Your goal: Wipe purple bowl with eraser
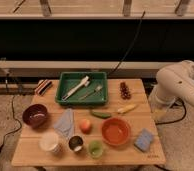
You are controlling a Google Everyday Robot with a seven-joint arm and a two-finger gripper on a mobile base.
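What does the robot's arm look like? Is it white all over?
Yes, what shows of the arm, beside the right edge of the table, is smooth glossy white. It is made of fat rounded tube pieces with bulging joints and has small dark dots that can be seen. Its gripper is in view.

Eraser [42, 87] at table's [140, 97] back-left corner — bowl [35, 116] before it — arm [177, 85] right, gripper in view.

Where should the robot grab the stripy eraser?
Probably across its two long sides, near the middle, from above. The eraser lies flat and slanted at the table's back left corner, beside the green tray, so the jaws should turn to match. The gripper is in sight with the arm, right of the table.
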